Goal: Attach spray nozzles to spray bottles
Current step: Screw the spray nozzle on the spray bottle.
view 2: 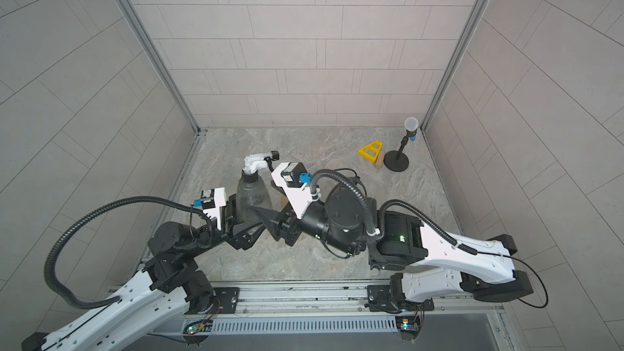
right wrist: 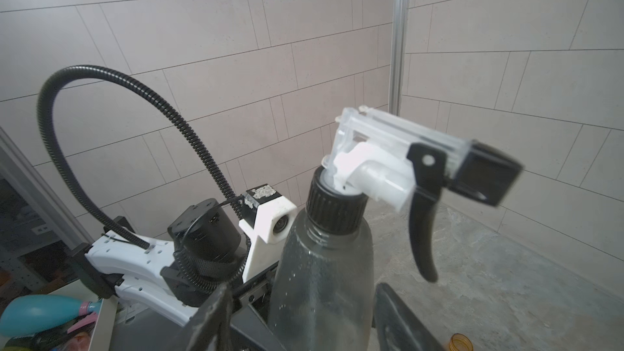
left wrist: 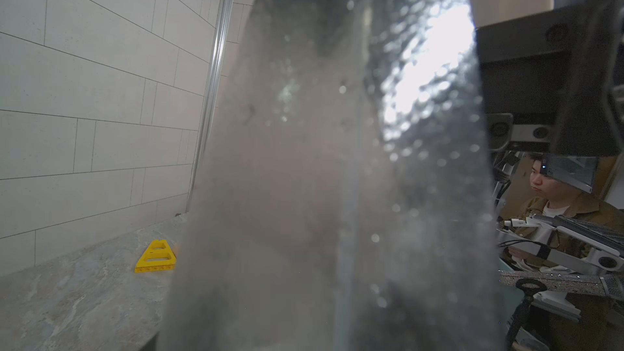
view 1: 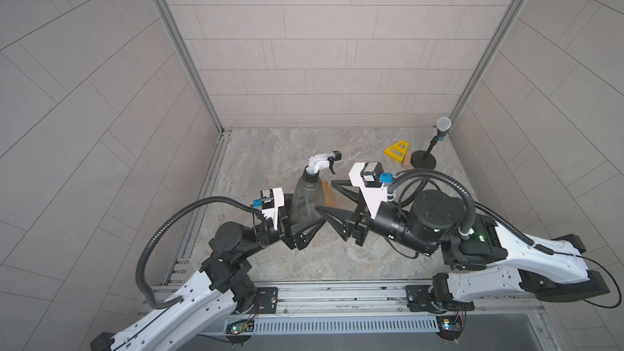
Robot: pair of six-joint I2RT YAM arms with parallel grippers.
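L pincer [view 1: 302,219] clamps grey bottle [view 1: 304,194] low, R pincer [view 1: 326,195] agape, angled inward

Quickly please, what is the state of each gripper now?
Left gripper: shut on the grey bottle.
Right gripper: open, fingers either side of that bottle.

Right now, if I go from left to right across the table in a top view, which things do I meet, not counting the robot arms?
smoky grey bottle → amber bottle → yellow triangle → wooden block → microphone stand
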